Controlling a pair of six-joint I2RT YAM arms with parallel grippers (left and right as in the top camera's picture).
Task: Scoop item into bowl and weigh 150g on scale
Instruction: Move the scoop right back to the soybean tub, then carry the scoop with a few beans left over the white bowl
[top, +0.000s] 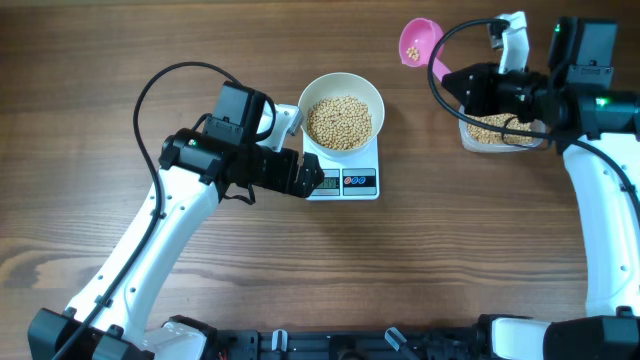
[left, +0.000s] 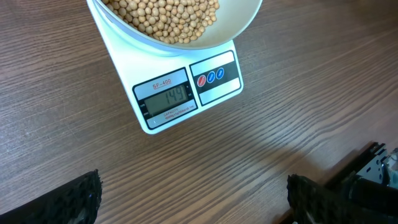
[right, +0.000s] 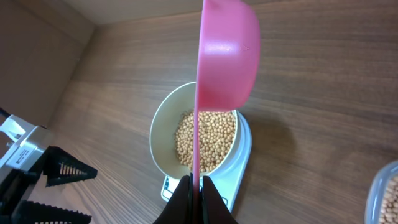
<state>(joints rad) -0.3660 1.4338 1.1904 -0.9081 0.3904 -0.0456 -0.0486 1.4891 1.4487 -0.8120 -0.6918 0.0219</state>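
The white bowl (top: 342, 96) stands on the small white scale (top: 352, 184), holding a heap of tan beans (top: 339, 122). In the left wrist view the scale (left: 163, 118) shows a number in the 140s under the bowl (left: 242, 22). My left gripper (top: 312, 180) hovers at the scale's front left corner, open, its fingertips (left: 84, 198) wide apart over bare wood. My right gripper (top: 452, 78) is shut on the handle of a pink scoop (top: 418, 42) that carries a few beans. Seen from the right wrist, the scoop (right: 227, 56) is held edge-on, with the bowl (right: 163, 134) beyond it.
A clear plastic container (top: 500, 132) of more beans sits at the back right, under my right arm, and its corner (right: 384, 194) shows in the right wrist view. Black cables loop over both arms. The wooden table (top: 450, 260) stretches in front.
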